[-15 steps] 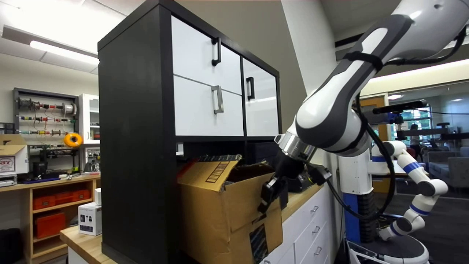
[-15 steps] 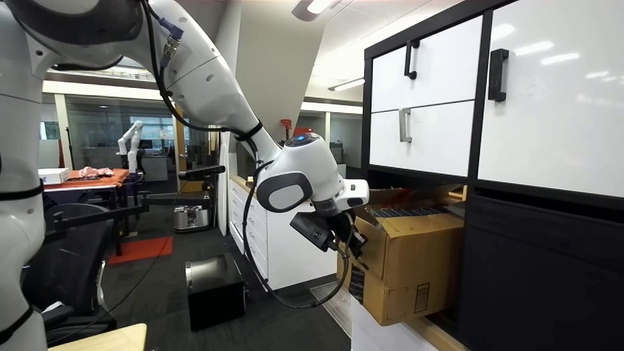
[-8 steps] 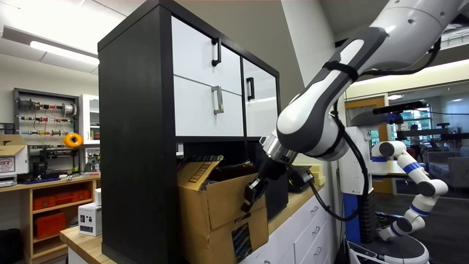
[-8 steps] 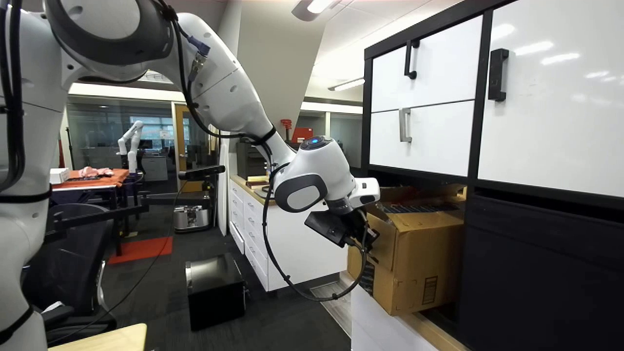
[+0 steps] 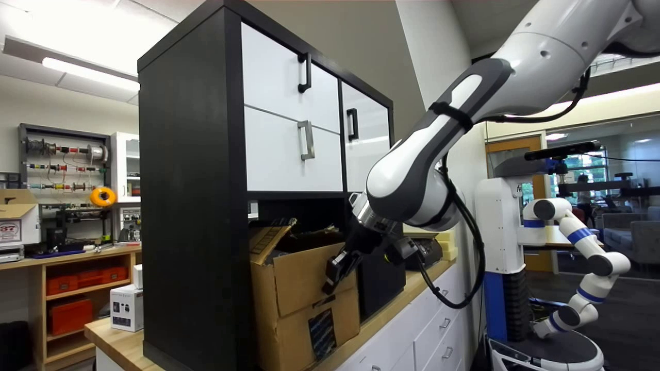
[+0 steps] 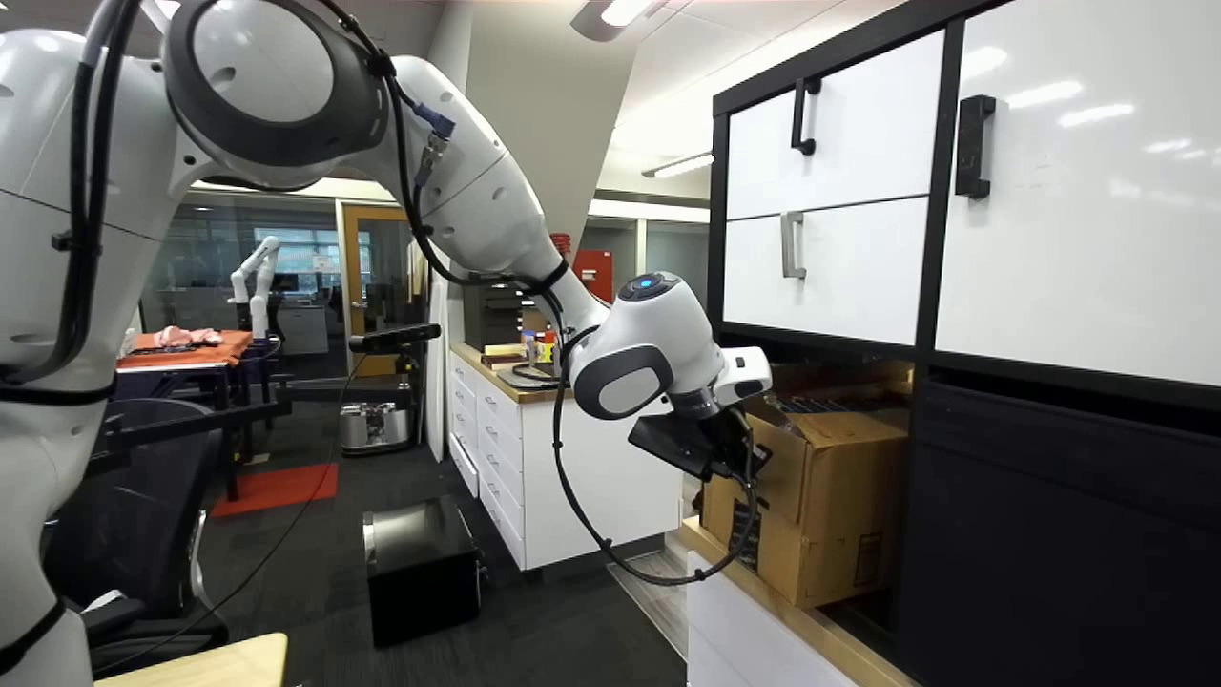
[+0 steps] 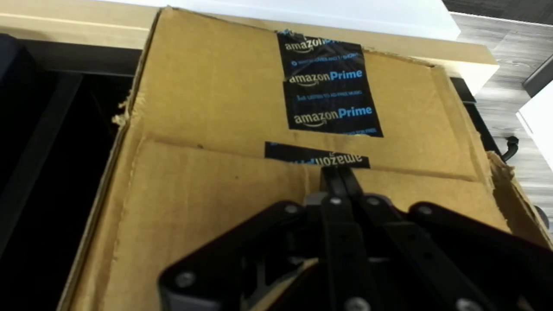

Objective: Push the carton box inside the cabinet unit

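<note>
The carton box is brown with loose top flaps and dark tape on its front; it also shows in an exterior view. It stands partly inside the lower compartment of the cabinet unit, its front part sticking out over the wooden counter. The cabinet's black frame and white fronts also show in an exterior view. My gripper is shut and empty, pointing down and forward against the box's front face. In the wrist view, the closed fingertips meet the box front just below the dark tape strip.
The wooden counter with white drawers runs along under the cabinet. A dark panel fills the compartment beside the box. Black equipment stands on the counter farther along. A black box is on the floor.
My shut gripper has moved toward the cabinet, and the carton box has slid deeper into the lower compartment with it. Less of the box hangs past the counter edge.
</note>
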Motion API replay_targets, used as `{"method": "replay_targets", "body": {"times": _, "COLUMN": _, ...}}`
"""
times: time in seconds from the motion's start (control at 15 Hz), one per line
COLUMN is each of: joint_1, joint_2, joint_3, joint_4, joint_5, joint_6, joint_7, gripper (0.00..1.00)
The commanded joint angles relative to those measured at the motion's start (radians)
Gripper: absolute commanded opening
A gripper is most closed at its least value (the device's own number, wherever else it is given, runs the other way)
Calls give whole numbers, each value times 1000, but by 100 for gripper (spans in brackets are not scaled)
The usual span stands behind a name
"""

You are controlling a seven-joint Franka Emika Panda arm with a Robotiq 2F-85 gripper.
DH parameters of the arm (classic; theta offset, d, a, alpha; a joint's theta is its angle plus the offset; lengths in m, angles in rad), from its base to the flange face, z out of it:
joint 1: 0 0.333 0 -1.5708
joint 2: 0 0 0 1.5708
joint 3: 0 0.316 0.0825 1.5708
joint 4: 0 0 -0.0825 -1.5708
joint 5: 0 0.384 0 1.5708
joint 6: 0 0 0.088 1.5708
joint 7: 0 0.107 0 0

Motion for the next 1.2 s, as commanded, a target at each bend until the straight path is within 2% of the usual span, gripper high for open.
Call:
{"method": "replay_targets", "body": {"times": 0.0, "joint_1": -1, "joint_2": 68, "joint_3": -28, "joint_4": 97, "joint_5": -26, "joint_6": 23, "joint_7": -4, "gripper": 3}}
{"method": "replay_targets", "body": {"times": 0.07, "joint_1": 7, "joint_2": 58, "joint_3": -45, "joint_4": 94, "joint_5": -33, "joint_6": 4, "joint_7": 8, "gripper": 2}}
{"method": "replay_targets", "body": {"times": 0.13, "joint_1": 8, "joint_2": 46, "joint_3": -52, "joint_4": 88, "joint_5": -34, "joint_6": -2, "joint_7": 11, "gripper": 28}}
{"method": "replay_targets", "body": {"times": 0.2, "joint_1": 12, "joint_2": 19, "joint_3": -64, "joint_4": 69, "joint_5": -35, "joint_6": -18, "joint_7": 17, "gripper": 28}}
{"method": "replay_targets", "body": {"times": 0.33, "joint_1": 27, "joint_2": -35, "joint_3": -94, "joint_4": 25, "joint_5": -44, "joint_6": -59, "joint_7": 35, "gripper": 38}}
{"method": "replay_targets", "body": {"times": 0.4, "joint_1": -31, "joint_2": -66, "joint_3": -52, "joint_4": -6, "joint_5": -179, "joint_6": -76, "joint_7": 147, "gripper": 45}}
{"method": "replay_targets", "body": {"times": 0.53, "joint_1": -5, "joint_2": -145, "joint_3": -101, "joint_4": -62, "joint_5": -286, "joint_6": -160, "joint_7": 250, "gripper": 57}}
{"method": "replay_targets", "body": {"times": 0.6, "joint_1": 67, "joint_2": -183, "joint_3": -178, "joint_4": -79, "joint_5": -282, "joint_6": -214, "joint_7": 265, "gripper": 64}}
{"method": "replay_targets", "body": {"times": 0.8, "joint_1": 133, "joint_2": -313, "joint_3": -269, "joint_4": -126, "joint_5": -482, "joint_6": -412, "joint_7": 477, "gripper": 83}}
{"method": "replay_targets", "body": {"times": 0.87, "joint_1": 70, "joint_2": -354, "joint_3": -204, "joint_4": -126, "joint_5": -565, "joint_6": -492, "joint_7": 554, "gripper": 89}}
{"method": "replay_targets", "body": {"times": 0.93, "joint_1": 63, "joint_2": -394, "joint_3": -187, "joint_4": -132, "joint_5": -618, "joint_6": -580, "joint_7": 616, "gripper": 96}}
{"method": "replay_targets", "body": {"times": 1.13, "joint_1": 30, "joint_2": -486, "joint_3": -108, "joint_4": -132, "joint_5": -661, "joint_6": -842, "joint_7": 735, "gripper": 100}}
